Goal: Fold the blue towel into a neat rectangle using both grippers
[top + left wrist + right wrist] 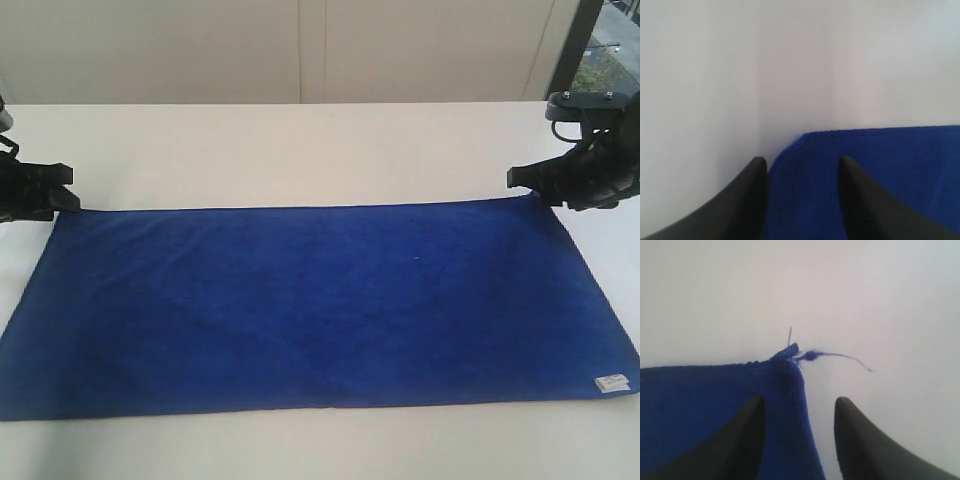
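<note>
The blue towel (310,305) lies spread flat on the white table (300,150), long side across the exterior view, with a small white label (611,382) at its near right corner. My left gripper (66,190) sits at the towel's far left corner. In the left wrist view this gripper (802,160) is open, and the towel corner (865,165) lies between its fingers, not pinched. My right gripper (520,180) is at the far right corner. It too stands open (800,399), with the frayed towel corner (787,365) lying just ahead of its fingers.
A pale wall (300,50) runs behind the table's far edge. A dark window frame (580,45) stands at the back right. A loose blue thread (840,357) trails off the far right corner onto the tabletop.
</note>
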Motion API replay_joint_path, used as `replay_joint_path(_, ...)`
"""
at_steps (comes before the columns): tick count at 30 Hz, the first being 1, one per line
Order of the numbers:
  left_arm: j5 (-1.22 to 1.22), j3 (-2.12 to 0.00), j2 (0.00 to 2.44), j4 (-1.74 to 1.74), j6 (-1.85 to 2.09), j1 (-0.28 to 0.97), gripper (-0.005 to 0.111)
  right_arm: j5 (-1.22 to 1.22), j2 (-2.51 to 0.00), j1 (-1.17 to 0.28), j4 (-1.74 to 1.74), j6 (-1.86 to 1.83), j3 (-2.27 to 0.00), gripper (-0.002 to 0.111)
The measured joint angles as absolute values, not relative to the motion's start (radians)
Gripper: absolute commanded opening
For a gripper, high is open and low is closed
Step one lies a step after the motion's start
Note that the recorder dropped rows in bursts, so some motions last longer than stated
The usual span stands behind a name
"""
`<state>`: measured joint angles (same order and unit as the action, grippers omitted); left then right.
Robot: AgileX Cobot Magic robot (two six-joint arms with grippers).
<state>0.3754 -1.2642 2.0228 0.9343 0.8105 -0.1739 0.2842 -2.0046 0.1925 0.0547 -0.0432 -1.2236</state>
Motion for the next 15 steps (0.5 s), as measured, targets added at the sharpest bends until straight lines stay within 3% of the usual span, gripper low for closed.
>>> replay_joint_path(15, 0.343, -1.275, 2.077, 1.027, 0.943, -0.174, 0.05, 0.227, -2.072, 0.192, 0.062, -0.043, -1.249, 0.043)
